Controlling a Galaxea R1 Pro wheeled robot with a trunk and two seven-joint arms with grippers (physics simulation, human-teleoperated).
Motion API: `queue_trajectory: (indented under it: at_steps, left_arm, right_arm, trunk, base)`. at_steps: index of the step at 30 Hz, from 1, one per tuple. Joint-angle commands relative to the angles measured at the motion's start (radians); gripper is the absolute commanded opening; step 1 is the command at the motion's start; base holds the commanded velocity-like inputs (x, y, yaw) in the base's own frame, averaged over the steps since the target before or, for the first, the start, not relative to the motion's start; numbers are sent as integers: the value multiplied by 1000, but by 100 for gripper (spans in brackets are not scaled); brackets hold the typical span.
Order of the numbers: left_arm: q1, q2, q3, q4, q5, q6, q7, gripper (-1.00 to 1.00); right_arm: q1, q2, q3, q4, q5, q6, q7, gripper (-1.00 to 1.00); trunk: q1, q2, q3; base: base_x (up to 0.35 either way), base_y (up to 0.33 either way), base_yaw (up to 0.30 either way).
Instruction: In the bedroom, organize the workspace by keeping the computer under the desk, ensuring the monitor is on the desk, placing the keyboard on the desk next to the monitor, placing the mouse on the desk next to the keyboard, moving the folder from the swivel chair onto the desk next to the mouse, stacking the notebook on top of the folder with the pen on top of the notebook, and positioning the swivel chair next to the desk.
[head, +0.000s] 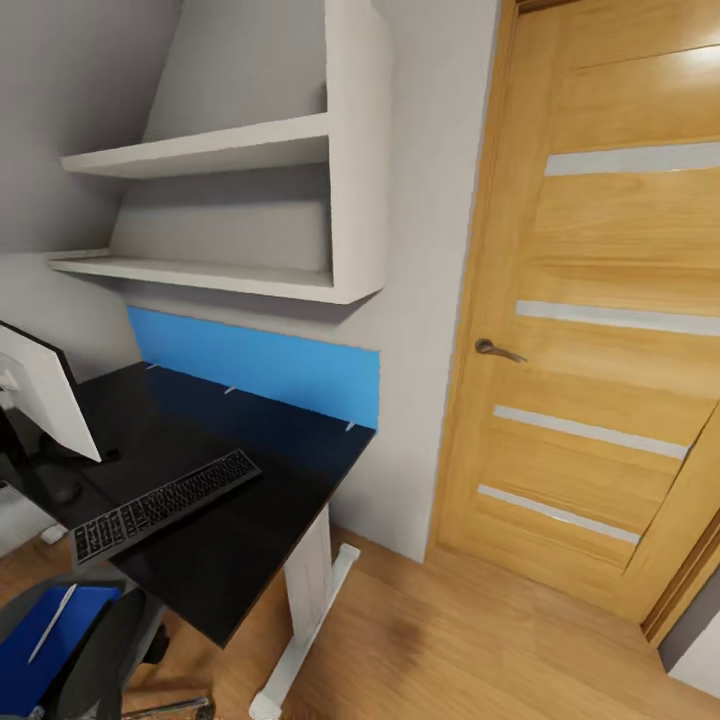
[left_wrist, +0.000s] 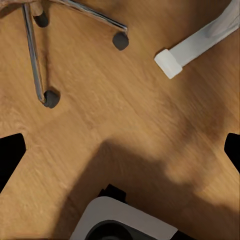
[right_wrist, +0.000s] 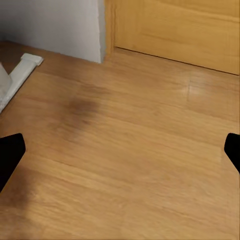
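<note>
Hanging over bare wood floor (left_wrist: 125, 125), the left gripper (left_wrist: 120, 147) has its two dark fingertips (left_wrist: 11, 155) spread wide at the frame edges, nothing between them. Beyond those fingers lie two chrome legs of the swivel chair (left_wrist: 35, 60) with black castors, and off to one side the white foot of the desk leg (left_wrist: 172, 61). The right gripper (right_wrist: 120, 150) is likewise spread apart and empty, its fingertips (right_wrist: 10, 152) over plain floor; ahead of it run the grey wall and the bottom of the wooden door (right_wrist: 175, 30).

From the head camera, the desk (head: 240, 540) shows its glossy black top against a blue back panel (head: 260, 365), beneath white wall shelves (head: 230, 150). On the top the monitor (head: 35, 390) stands at the far left edge, white back turned to the camera, and the keyboard (head: 165, 505) lies just beside it, angled along the near edge. Lower left, the chair seat carries the blue folder (head: 45, 640) with the pale pen (head: 52, 622) lying on it.
</note>
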Motion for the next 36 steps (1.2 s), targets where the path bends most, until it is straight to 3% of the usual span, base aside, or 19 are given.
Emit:
queue_trajectory:
  at_steps: [1, 27, 36]
  left_arm:
    - [0, 2, 3, 0, 0, -2, -1, 100]
    - [-1, 16, 5, 4, 18, -1, 7, 100]
    - [-1, 11, 6, 3, 58, -8, 8, 100]
  right_arm:
    - [0, 0, 0, 0, 1, -3, -2, 100]
    - [-1, -2, 0, 0, 2, -3, -2, 100]
    - [-1, -2, 0, -1, 2, -4, -2, 100]
  trunk:
    - [0, -1, -1]
    - [0, -1, -1]
    - [0, -1, -1]
  base:
    - [0, 0, 290]
    - [0, 0, 289]
    - [0, 0, 276]
